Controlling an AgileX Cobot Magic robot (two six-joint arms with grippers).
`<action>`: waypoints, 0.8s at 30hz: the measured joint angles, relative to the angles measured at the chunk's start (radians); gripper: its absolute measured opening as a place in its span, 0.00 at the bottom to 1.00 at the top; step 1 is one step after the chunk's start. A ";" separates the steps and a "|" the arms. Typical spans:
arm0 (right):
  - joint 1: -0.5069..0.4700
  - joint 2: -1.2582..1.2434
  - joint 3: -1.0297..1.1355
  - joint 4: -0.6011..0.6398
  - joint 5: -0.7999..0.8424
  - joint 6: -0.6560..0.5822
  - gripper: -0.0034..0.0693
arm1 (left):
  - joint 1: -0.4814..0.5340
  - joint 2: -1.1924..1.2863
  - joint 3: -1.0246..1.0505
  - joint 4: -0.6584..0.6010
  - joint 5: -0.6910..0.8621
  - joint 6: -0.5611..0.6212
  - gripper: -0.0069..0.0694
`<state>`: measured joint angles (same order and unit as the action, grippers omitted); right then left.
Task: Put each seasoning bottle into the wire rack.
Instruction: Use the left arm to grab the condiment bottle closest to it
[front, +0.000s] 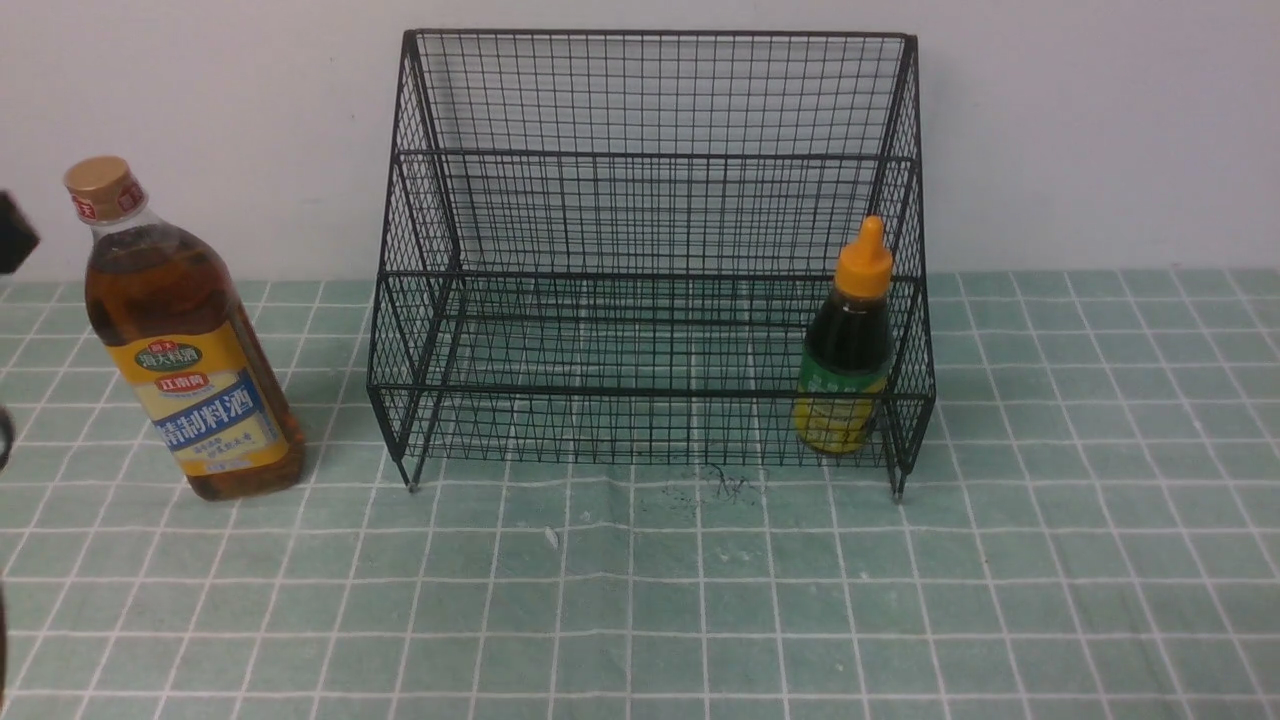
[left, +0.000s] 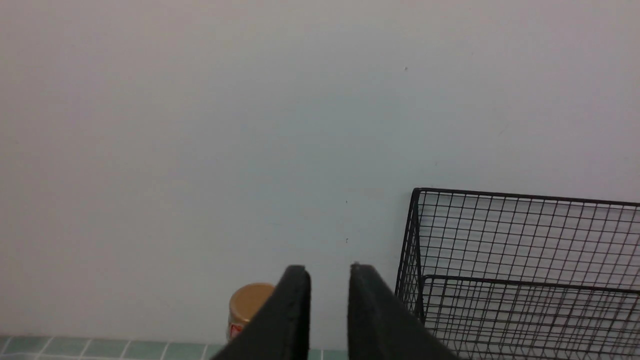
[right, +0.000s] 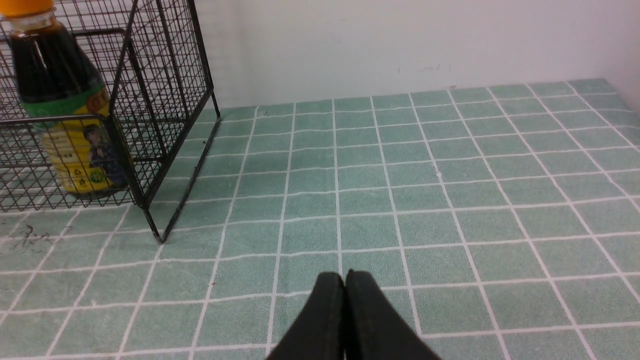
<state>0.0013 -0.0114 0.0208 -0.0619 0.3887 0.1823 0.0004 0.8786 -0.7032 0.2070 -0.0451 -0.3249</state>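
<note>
Right, your black left gripper (left: 329, 272) stands partly open with nothing between its fingers, while your black right gripper (right: 345, 277) is closed, holding nothing.

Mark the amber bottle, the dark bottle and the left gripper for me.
Amber bottle (front: 205, 385): front view, on its label.
Dark bottle (front: 849, 335): front view, on its dark upper body.
Left gripper (left: 329, 272): left wrist view, midway between its fingertips.
</note>
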 joint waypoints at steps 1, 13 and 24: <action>0.000 0.000 0.000 0.000 0.000 0.000 0.03 | 0.000 0.052 -0.024 0.000 -0.012 0.002 0.33; 0.000 0.000 0.000 0.000 0.000 0.000 0.03 | 0.101 0.393 -0.117 -0.024 -0.225 0.103 0.86; 0.000 0.000 0.000 -0.001 0.000 0.000 0.03 | 0.107 0.600 -0.118 -0.046 -0.331 0.104 0.87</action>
<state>0.0013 -0.0114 0.0208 -0.0627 0.3887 0.1820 0.1073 1.4785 -0.8216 0.1610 -0.3759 -0.2213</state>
